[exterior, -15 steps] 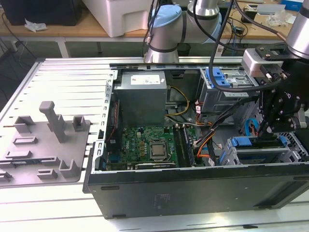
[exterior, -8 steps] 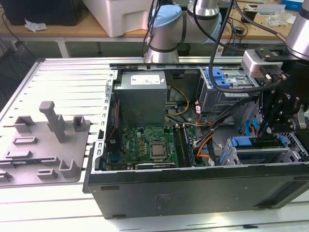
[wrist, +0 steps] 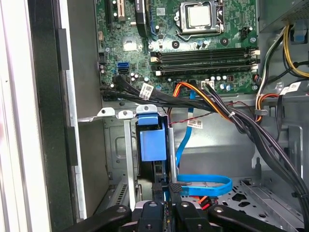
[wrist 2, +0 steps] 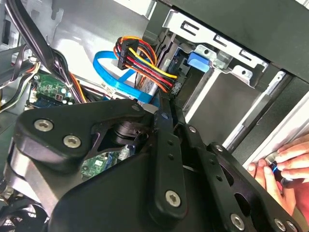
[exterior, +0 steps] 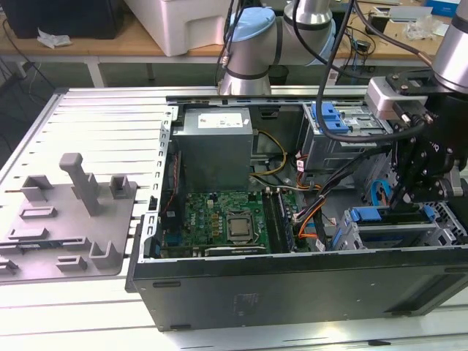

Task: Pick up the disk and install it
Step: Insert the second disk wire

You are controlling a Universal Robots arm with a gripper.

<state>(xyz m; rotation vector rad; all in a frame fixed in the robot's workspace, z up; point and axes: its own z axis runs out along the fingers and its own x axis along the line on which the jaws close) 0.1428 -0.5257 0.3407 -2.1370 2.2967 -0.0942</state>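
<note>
In the exterior view, a grey plastic fixture tray (exterior: 66, 219) lies flat on the slatted table (exterior: 110, 124) at the exterior view's left. Just beside it stands the open computer case (exterior: 292, 285), with the green motherboard (exterior: 219, 219) on its floor and the grey power supply (exterior: 216, 150) behind. Further toward the exterior view's right, 1 metal drive cage (exterior: 333, 142) carries a blue latch bracket (exterior: 327, 117) on top. At the far right the arm's black gripper (exterior: 409, 197) reaches down into the case, directly over a second cage near the front wall, where the blue carrier end of the disk (exterior: 373, 215) shows.

In the first wrist view, the disk (wrist: 152, 140) sits upright in its metal bay (wrist: 116, 145), its blue rail facing the camera, straight ahead of the gripper (wrist: 167, 191). The 2 fingertips stand almost together, nearly shut, at the disk's near edge; whether they pinch it I cannot tell. A flat blue cable (wrist: 203, 183) loops just beside them.

In the second wrist view, a person's hands hold a small object beyond the case edge.
</note>
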